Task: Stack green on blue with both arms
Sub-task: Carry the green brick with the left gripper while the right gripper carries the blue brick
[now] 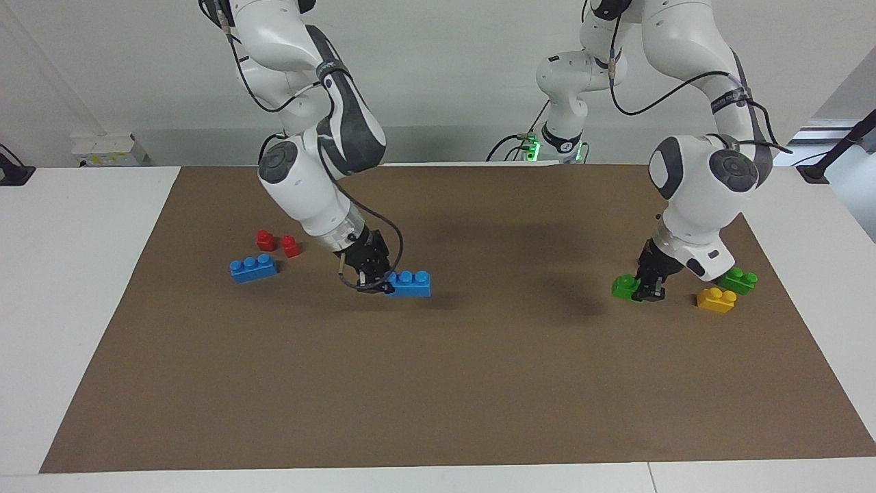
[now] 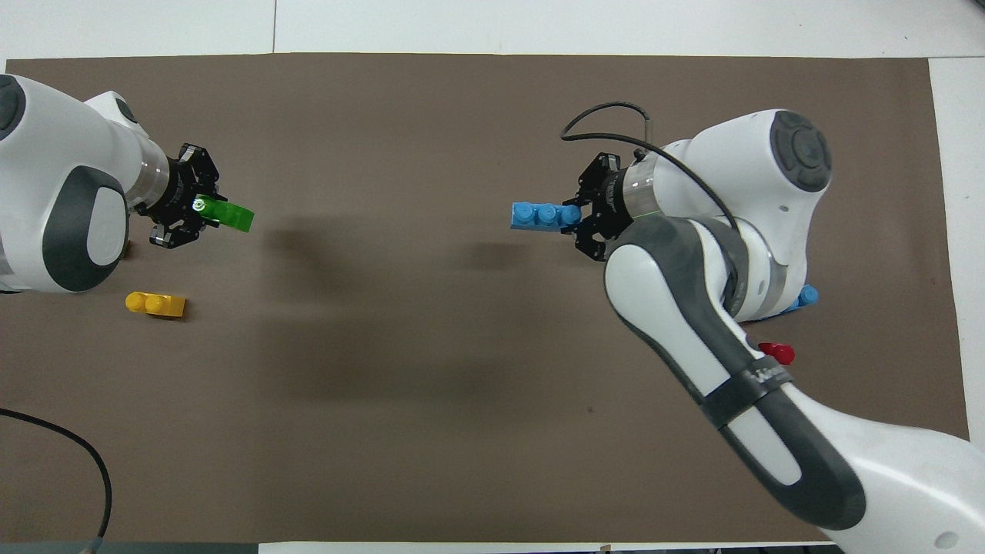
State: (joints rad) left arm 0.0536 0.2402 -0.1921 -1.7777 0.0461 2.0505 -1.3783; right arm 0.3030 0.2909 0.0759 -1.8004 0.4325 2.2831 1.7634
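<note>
My right gripper (image 1: pixel 382 282) is shut on one end of a blue three-stud brick (image 1: pixel 410 283) and holds it well above the middle of the brown mat; in the overhead view the gripper (image 2: pixel 577 218) grips the same brick (image 2: pixel 539 215). My left gripper (image 1: pixel 645 287) is shut on a green two-stud brick (image 1: pixel 624 285) well above the mat at the left arm's end; the overhead view shows this gripper (image 2: pixel 202 209) and the brick (image 2: pixel 231 218). Neither brick touches the mat. The two held bricks are far apart.
A second blue brick (image 1: pixel 254 268) and two red bricks (image 1: pixel 265 239) lie at the right arm's end. A second green brick (image 1: pixel 739 280) and a yellow brick (image 1: pixel 716 300) lie beside the left gripper. The brown mat (image 1: pixel 438 383) covers the table.
</note>
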